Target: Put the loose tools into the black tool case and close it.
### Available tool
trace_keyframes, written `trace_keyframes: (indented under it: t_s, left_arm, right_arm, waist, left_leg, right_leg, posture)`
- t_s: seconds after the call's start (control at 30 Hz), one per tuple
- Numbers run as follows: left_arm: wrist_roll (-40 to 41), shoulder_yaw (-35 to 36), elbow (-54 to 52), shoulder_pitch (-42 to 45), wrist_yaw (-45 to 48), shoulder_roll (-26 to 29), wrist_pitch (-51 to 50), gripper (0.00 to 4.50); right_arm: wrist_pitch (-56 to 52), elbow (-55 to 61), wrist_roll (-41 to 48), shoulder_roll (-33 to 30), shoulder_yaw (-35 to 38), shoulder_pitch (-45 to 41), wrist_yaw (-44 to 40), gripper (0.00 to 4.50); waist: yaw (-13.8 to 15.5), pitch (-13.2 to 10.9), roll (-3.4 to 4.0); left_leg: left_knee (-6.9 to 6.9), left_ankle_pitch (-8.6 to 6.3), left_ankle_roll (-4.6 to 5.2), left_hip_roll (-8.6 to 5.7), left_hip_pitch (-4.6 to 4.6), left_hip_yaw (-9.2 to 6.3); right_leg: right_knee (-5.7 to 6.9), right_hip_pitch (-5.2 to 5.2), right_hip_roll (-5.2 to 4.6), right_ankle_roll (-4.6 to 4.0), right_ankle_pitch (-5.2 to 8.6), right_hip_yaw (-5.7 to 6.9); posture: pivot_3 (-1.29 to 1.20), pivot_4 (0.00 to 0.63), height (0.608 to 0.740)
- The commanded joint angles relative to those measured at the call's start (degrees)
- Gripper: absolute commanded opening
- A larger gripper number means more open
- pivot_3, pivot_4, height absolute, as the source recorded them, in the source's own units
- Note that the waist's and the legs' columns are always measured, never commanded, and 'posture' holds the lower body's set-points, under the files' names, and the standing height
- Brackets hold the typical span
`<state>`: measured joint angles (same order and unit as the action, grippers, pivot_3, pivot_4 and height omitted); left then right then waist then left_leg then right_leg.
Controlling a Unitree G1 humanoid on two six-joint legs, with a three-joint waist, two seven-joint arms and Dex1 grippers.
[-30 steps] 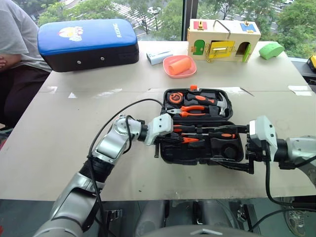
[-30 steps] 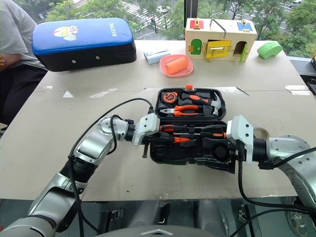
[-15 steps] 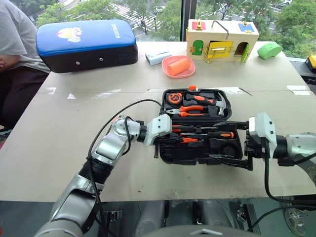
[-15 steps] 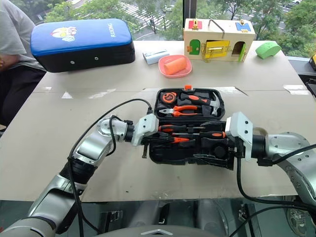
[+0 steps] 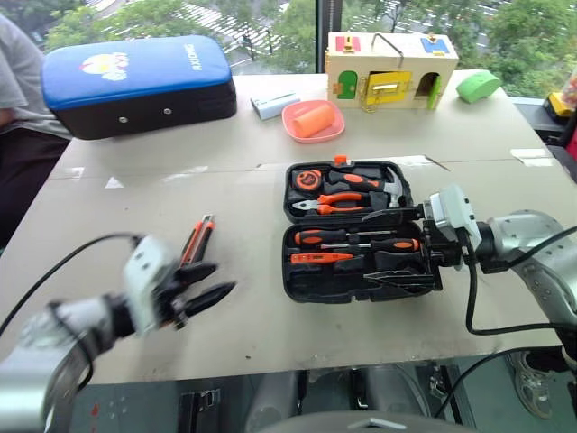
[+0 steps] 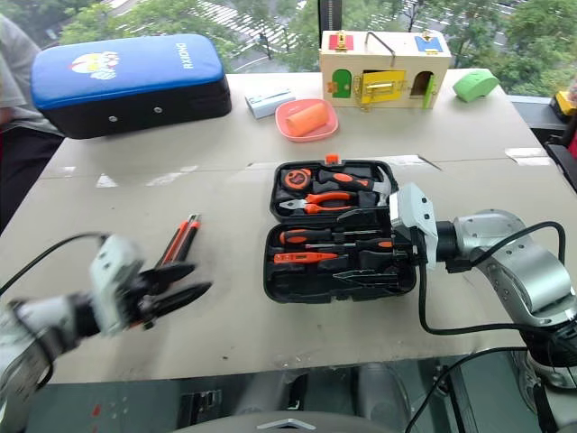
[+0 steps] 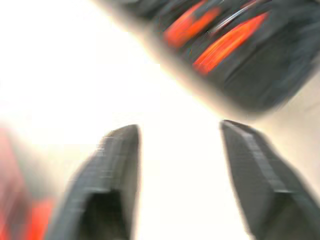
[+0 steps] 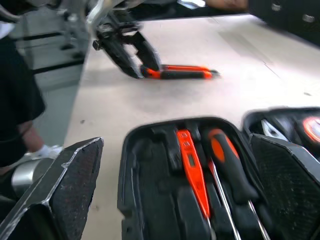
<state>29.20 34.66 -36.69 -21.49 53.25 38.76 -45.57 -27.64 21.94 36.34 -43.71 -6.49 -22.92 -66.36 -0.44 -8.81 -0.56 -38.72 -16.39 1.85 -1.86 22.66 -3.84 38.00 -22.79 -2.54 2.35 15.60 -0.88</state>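
Observation:
The black tool case (image 5: 356, 281) lies open in the middle of the table. Its near half holds two black-and-orange screwdrivers (image 5: 353, 240) and a slim orange tester screwdriver (image 5: 321, 258). Hammer, pliers and tape measure sit in the far half. An orange-and-black utility knife (image 5: 198, 240) lies on the table left of the case. My left gripper (image 5: 221, 278) hovers open and empty just near of the knife, blurred. At the case's right end, my right gripper (image 8: 176, 140) stands open, with one finger on each side of the near half.
A blue-topped padded case (image 5: 135, 77) stands at the back left, and a person sits beside it at the table's left edge. A pink bowl (image 5: 313, 120), a wooden latch box (image 5: 389, 72) and a green object (image 5: 477, 86) line the far side.
My left arm swung away from the case's left end toward the near left, and its fingers opened. The knife it covered now shows. The right gripper moved a little toward the far side. The camera shifted.

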Motion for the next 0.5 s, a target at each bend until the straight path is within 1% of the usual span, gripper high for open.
trace_keyframes:
  t_s: [0.03, 0.13, 0.23, 0.3, 0.43, 0.5]
  left_arm:
    - [-0.05, 11.89, -3.73, -9.3, -3.21, -4.83, 2.72, 4.45]
    - [1.3, 15.37, -4.9, -13.17, -5.4, -7.59, 3.61, 4.45]
    - [3.64, 15.52, -5.39, -12.23, -7.8, -6.92, 1.53, 4.45]
    - [5.43, 14.57, -5.18, -10.42, -9.05, -5.0, -1.03, 4.45]
    - [5.34, 6.57, 0.9, -1.2, -11.13, 4.02, -7.48, 4.45]
    - [5.44, 2.62, 4.42, 3.39, -11.9, 6.92, -10.19, 4.45]
  right_arm:
    - [2.48, -1.94, -0.55, 1.38, -1.06, -2.88, -4.03, 4.5]
    - [3.42, -3.45, -1.13, 2.02, -1.88, -3.78, -6.13, 4.5]
    - [3.85, -3.68, -1.82, 2.32, -2.03, -3.81, -7.09, 4.5]
    - [3.79, -3.29, -1.94, 2.3, -1.81, -3.6, -7.27, 4.5]
    - [2.9, -0.97, -1.82, 1.62, -0.54, -2.09, -5.97, 4.5]
    - [2.31, 0.35, -1.59, 1.43, 0.08, -1.12, -4.81, 4.5]
  waist:
    - [0.85, 0.0, 0.01]
    - [1.76, 0.02, -0.02]
    - [2.26, 0.03, -0.04]
    - [2.26, 0.05, -0.04]
    - [2.03, 0.07, -0.02]
    - [1.67, 0.08, -0.01]
  left_leg:
    - [0.0, 0.0, 0.0, -0.03, 0.0, -0.03]
    - [-0.01, -0.02, 0.03, -0.11, 0.0, -0.03]
    - [-0.01, -0.06, 0.1, -0.15, 0.0, -0.03]
    - [-0.01, -0.06, 0.1, -0.15, -0.01, -0.03]
    - [0.03, -0.01, 0.0, -0.16, -0.01, -0.05]
    - [0.08, -0.01, 0.0, -0.17, 0.01, -0.05]
  right_leg:
    - [-0.02, 0.02, -0.05, -0.01, 0.0, 0.04]
    - [-0.09, 0.04, -0.16, -0.01, 0.0, 0.05]
    - [-0.08, 0.05, -0.22, -0.03, 0.0, 0.06]
    - [-0.06, 0.05, -0.21, -0.03, 0.0, 0.06]
    - [-0.02, 0.02, -0.19, -0.04, -0.01, 0.06]
    - [-0.02, 0.01, -0.18, -0.04, -0.02, 0.04]
  posture:
    - [0.0, 0.15, 0.735]
    - [0.0, 0.15, 0.735]
    - [0.0, 0.15, 0.735]
    - [0.0, 0.15, 0.735]
    - [0.0, 0.15, 0.735]
    - [0.0, 0.15, 0.735]
